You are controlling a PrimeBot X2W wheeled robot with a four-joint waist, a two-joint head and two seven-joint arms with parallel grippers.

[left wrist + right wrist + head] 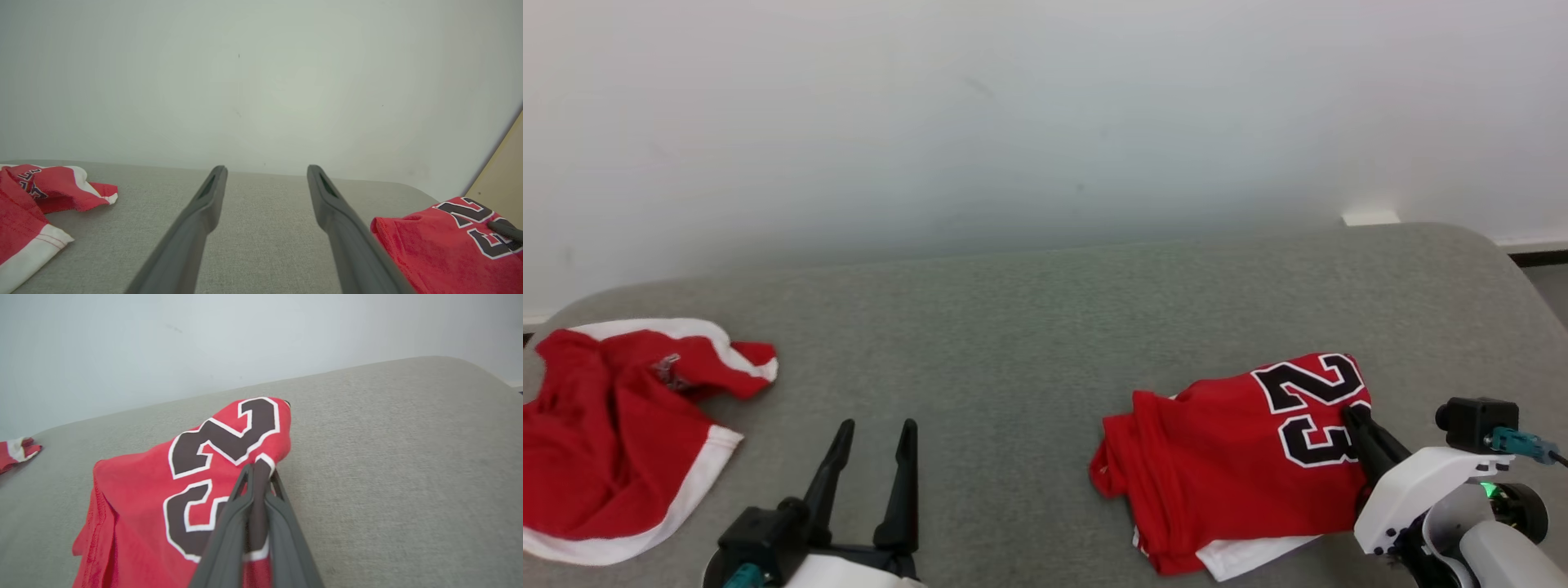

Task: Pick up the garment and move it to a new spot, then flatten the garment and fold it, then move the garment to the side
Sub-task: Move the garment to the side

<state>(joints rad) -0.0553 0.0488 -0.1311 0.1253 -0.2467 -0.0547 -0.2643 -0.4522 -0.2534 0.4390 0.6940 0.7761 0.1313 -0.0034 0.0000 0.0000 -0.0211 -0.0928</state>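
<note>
Right gripper [1352,412] is pinched tight on the jersey [1233,465]. It bites the edge right beside the black 23, with cloth caught between its two fingers. The jersey lies folded on the grey table [1029,327] at four o'clock in the head view, and a white hem peeks out at its near edge. Left gripper [878,426] sits at seven o'clock, fingers spread wide over the table. At eight o'clock lies a crumpled red cloth [613,433] with white trim, well apart from the jersey.
</note>
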